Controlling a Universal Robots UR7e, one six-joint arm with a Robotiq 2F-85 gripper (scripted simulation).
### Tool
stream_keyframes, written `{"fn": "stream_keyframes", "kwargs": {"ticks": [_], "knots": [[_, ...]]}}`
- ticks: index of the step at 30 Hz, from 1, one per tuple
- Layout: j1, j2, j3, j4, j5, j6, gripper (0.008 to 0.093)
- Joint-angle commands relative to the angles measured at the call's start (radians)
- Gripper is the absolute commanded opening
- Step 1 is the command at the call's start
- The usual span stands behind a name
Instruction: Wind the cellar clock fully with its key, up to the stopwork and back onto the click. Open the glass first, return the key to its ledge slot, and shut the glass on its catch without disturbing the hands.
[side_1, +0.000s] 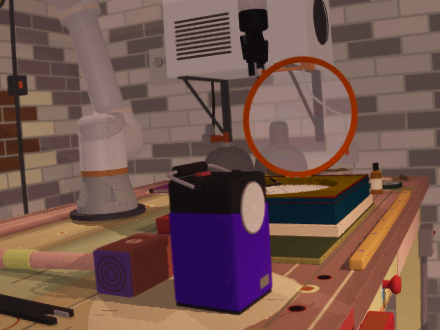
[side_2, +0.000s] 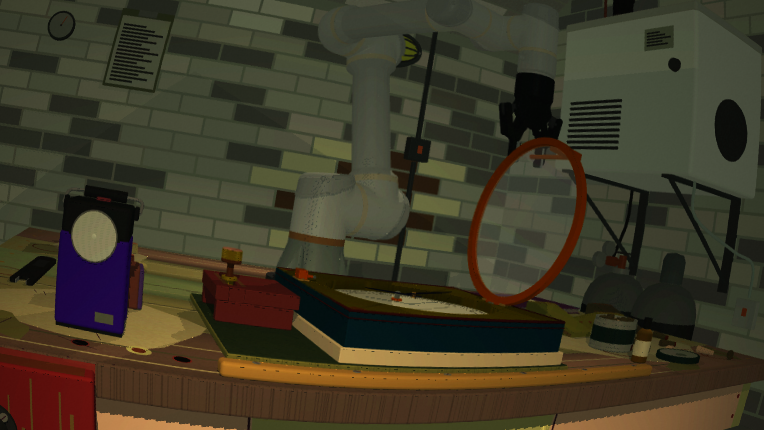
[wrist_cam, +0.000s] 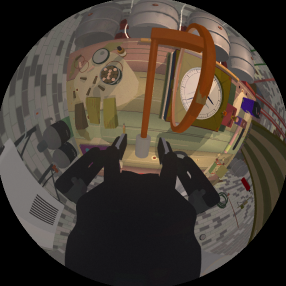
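Observation:
The orange-rimmed glass door stands swung up nearly upright on its hinge at the far edge of the clock. Its small grey knob on an orange tab sits between the fingers of my gripper, which is open and holds nothing, right at the top of the rim. The clock lies flat on the bench with its white dial and hands uncovered. The brass key stands upright in the red ledge block left of the clock.
A big white cabinet on brackets hangs on the wall close behind the gripper. A purple lantern and a mallet stand at the bench's left end. Jars, a tin and a small bottle lie right of the clock.

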Motion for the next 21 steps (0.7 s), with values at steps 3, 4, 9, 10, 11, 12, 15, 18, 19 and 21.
{"fn": "stream_keyframes", "kwargs": {"ticks": [3, 4, 9, 10, 11, 12, 15, 18, 19, 21], "knots": [[0.0, 0.0, 0.0, 0.0, 0.0, 0.0, 0.058], [0.0, 0.0, 0.0, 0.0, 0.0, 0.0, 0.0565], [0.0, 0.0, 0.0, 0.0, 0.0, 0.0, 0.0465], [0.0, 0.0, 0.0, 0.0, 0.0, 0.0, 0.0445], [0.0, 0.0, 0.0, 0.0, 0.0, 0.0, 0.0425], [0.0, 0.0, 0.0, 0.0, 0.0, 0.0, 0.0405], [0.0, 0.0, 0.0, 0.0, 0.0, 0.0, 0.0345], [0.0, 0.0, 0.0, 0.0, 0.0, 0.0, 0.0285], [0.0, 0.0, 0.0, 0.0, 0.0, 0.0, 0.0265], [0.0, 0.0, 0.0, 0.0, 0.0, 0.0, 0.0225]]}}
